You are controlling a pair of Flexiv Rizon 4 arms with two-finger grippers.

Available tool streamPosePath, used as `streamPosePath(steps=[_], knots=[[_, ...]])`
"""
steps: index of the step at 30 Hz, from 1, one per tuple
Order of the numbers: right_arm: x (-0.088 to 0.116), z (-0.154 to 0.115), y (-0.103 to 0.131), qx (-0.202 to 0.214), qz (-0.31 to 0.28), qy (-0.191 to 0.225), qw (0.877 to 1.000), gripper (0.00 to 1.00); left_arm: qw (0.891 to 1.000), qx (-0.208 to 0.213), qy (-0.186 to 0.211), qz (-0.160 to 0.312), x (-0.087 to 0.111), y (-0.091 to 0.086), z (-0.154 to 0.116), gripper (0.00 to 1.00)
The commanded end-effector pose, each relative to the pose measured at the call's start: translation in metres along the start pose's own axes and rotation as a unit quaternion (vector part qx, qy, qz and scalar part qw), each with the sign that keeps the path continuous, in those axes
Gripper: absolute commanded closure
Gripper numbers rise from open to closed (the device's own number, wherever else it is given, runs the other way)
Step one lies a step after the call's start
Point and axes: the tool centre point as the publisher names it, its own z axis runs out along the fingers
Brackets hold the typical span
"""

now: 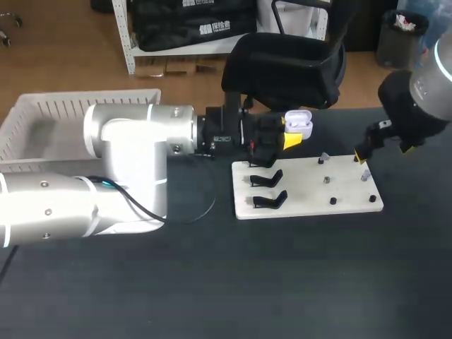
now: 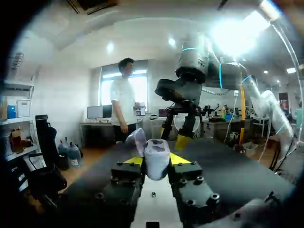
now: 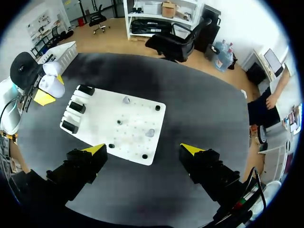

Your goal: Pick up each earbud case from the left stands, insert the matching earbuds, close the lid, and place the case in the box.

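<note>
Large silver left arm (image 1: 134,141) comes in from the desk's left edge and crosses to mid-desk. A thin black cable (image 1: 201,208) loops from it, just left of the board.

Left gripper (image 1: 289,134): yellow-tipped fingers clamped on a small white plastic earbud case (image 1: 298,121), lid flipped up. The case is held above the rear-left corner of the board, off the stands.

Flat white rectangular board (image 1: 311,194) lies right of desk centre. Curved black stands (image 1: 268,189) line its left edge. Small grey pieces (image 3: 149,133) and black pegs (image 3: 157,108) are scattered over its right half, too small to identify.

Right gripper (image 3: 143,149): fingers spread wide, holding nothing, above the board's rear-right corner.

White slatted plastic basket (image 1: 42,113) sits at the desk's rear-left corner, well apart from the board.

A broad stretch of dark matte desk (image 1: 233,282) runs from the board's front edge to the desk's near edge. A narrower strip lies between the board and the desk's right edge.
</note>
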Motion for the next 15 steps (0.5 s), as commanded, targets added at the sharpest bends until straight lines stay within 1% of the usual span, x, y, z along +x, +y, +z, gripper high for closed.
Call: streamPosePath(steps=[1, 3, 7, 15], knots=[[0.005, 0.003, 0.003, 0.087, -0.003, 0.005, 0.996, 0.0, 1.0, -0.005, -0.002, -0.004, 0.003, 0.002, 0.0, 1.0], [0.006, 0.005, 0.003, 0.09, -0.006, 0.014, 0.996, 0.0, 1.0, -0.008, -0.004, -0.006, 0.003, 0.003, -0.001, 1.0], [0.006, 0.008, 0.003, 0.088, -0.007, 0.016, 0.996, 0.0, 1.0, -0.01, -0.003, -0.002, 0.002, 0.003, -0.002, 1.0], [0.006, 0.023, -0.001, 0.074, 0.003, 0.03, 0.997, 0.0, 1.0, -0.008, -0.002, 0.0, 0.002, 0.0, -0.008, 1.0]])
